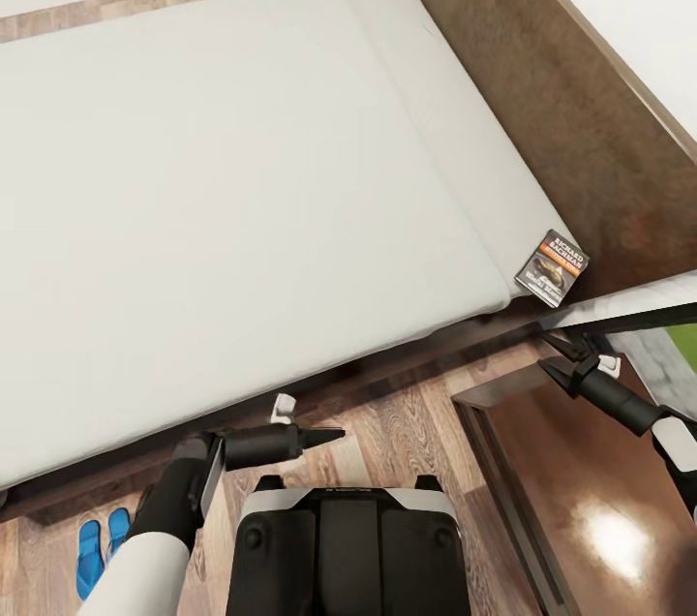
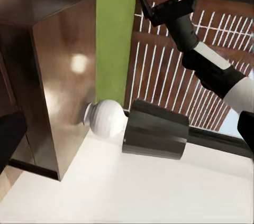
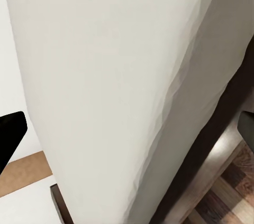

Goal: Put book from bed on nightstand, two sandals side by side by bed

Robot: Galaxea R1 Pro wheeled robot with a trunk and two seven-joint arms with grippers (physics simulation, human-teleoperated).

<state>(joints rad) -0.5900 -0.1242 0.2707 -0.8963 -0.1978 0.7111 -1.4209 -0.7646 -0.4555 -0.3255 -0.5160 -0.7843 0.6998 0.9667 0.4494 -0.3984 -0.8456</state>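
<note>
**Book on the brink, right arm closing in**

At the bed's near corner by the headboard, the book lay flat with part of its cover past the mattress edge, over the dark wood frame. The right gripper hung just below that corner, above the gap between bed and nightstand, its two fingers spread wide and empty. The left gripper pointed sideways along the bed's front rail, fingers spread wide, open and holding nothing. The sandals lay together on the floor by the bed's front edge, close beside the left forearm.

From where I stood, the chief risk was a nudge. The book was thin and lay flush on the mattress, so a finger coming in low from the frame side might have pushed it rather than got under it. Shoved inward, it would simply have slid further up the bed, out of easy reach. Knocked outward, it could have dropped into the slot between mattress and frame, or onto the floor beside the nightstand. A grip on the overhanging corner alone looked likely to let the cover bend and slip.

A second worry was the right arm itself, which sat close over the nightstand's glossy top; a careless swing could have struck its edge.
</note>
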